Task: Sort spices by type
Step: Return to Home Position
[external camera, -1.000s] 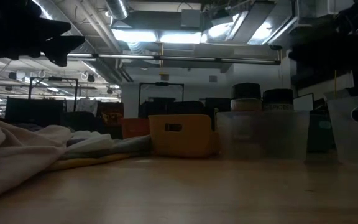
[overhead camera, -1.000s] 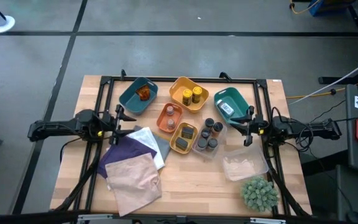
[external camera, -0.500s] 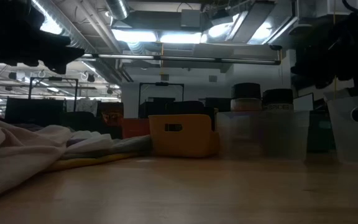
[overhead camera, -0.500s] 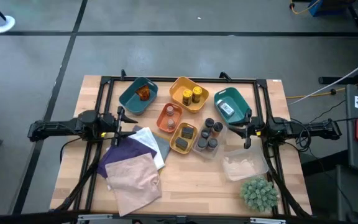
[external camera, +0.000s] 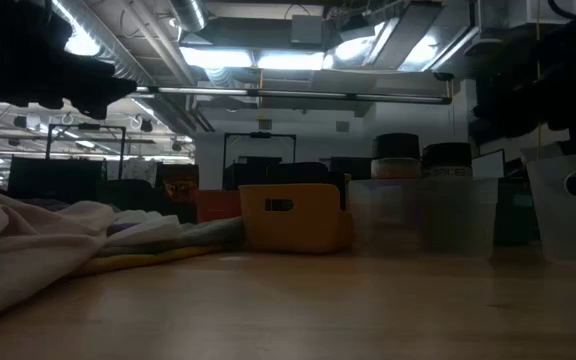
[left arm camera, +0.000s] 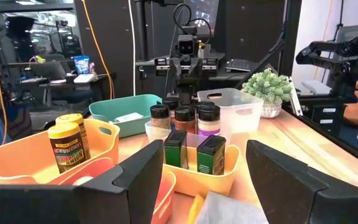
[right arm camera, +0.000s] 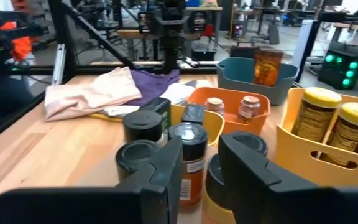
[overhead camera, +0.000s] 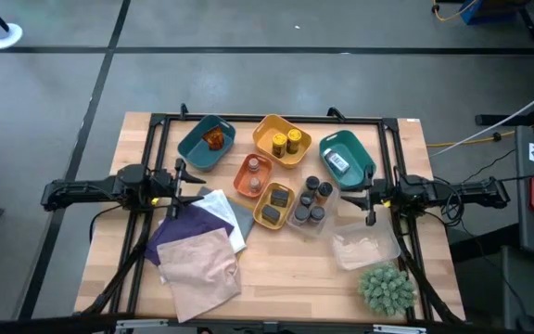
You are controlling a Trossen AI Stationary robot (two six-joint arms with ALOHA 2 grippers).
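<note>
Left end effector (overhead camera: pixel 180 176) part open, right end effector (overhead camera: pixel 370 197) mostly shut; two yellow jars (overhead camera: pixel 278 145) and two dark cans (left arm camera: pixel 175 149) sit between them.

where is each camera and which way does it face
High: above the table, looking straight down; left gripper and right gripper flank the trays.
Low: at tabletop height, looking level across at the small yellow bin; arms only as dark shapes up top.
Left wrist: on the left arm, facing the right arm; own fingers apart.
Right wrist: the reverse; own fingers apart.
Shared: both wrist views show the yellow jars.
</note>
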